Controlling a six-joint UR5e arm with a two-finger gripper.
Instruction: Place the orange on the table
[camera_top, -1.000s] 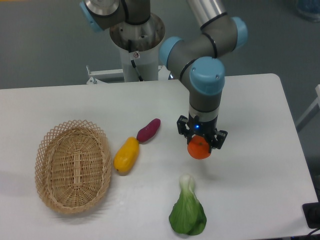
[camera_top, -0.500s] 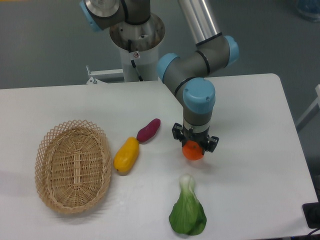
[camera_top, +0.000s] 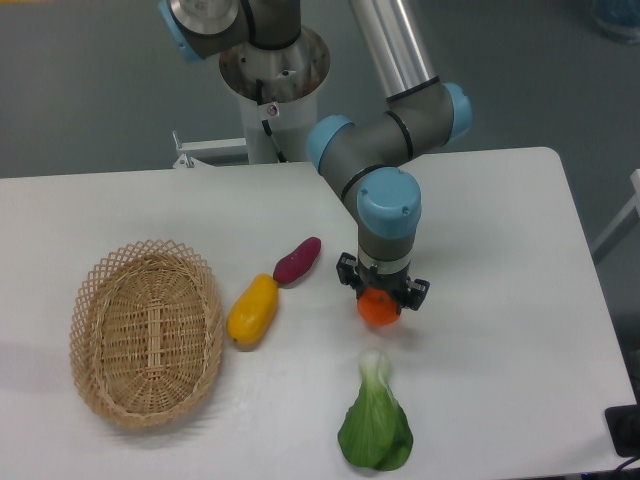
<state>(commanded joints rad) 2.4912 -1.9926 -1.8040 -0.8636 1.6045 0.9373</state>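
one orange (camera_top: 379, 308) clamped between closed end effector (camera_top: 380, 300) fingers, low over white table (camera_top: 500, 300)

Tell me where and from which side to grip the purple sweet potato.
Grip the purple sweet potato across its thick middle, coming straight down from above. It lies flat and slanted on the table, so set the fingers across its narrow width. Its lower end nearly meets the yellow fruit.

Single fixed camera, high front, looking down at table (camera_top: 520, 300), mid-distance.
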